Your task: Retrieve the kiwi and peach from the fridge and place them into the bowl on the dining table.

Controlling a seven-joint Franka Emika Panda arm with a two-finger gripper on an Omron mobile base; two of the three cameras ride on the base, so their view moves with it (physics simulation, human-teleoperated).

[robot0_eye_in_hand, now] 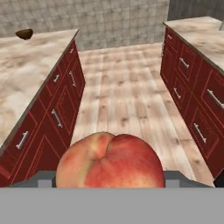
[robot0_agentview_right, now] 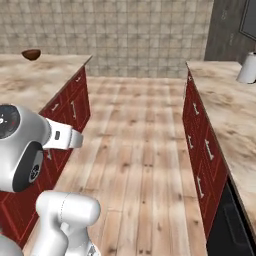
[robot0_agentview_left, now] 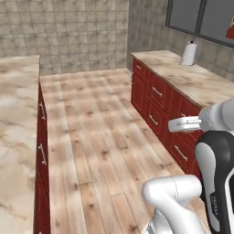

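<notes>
Peach (robot0_eye_in_hand: 110,161) sits clamped in gripper, close before hand camera. Bowl (robot0_eye_in_hand: 24,33) lies far ahead-left on dining table (robot0_eye_in_hand: 26,74), well apart.

peach (robot0_eye_in_hand: 109,161): showing pinkish-red with yellow-orange blush | bowl (robot0_eye_in_hand: 24,33): appearing dark reddish-brown | dining table (robot0_eye_in_hand: 26,74): displaying beige-brown veined marble, red base | floor (robot0_eye_in_hand: 127,96): showing light wood planks

The arm (robot0_agentview_left: 183,201) has glossy white rounded shells with dark grey, near-black joint sections. One dark link carries small white lettering along its edge. A round dark cap (robot0_agentview_right: 9,122) with tiny red marks closes one joint.
</notes>
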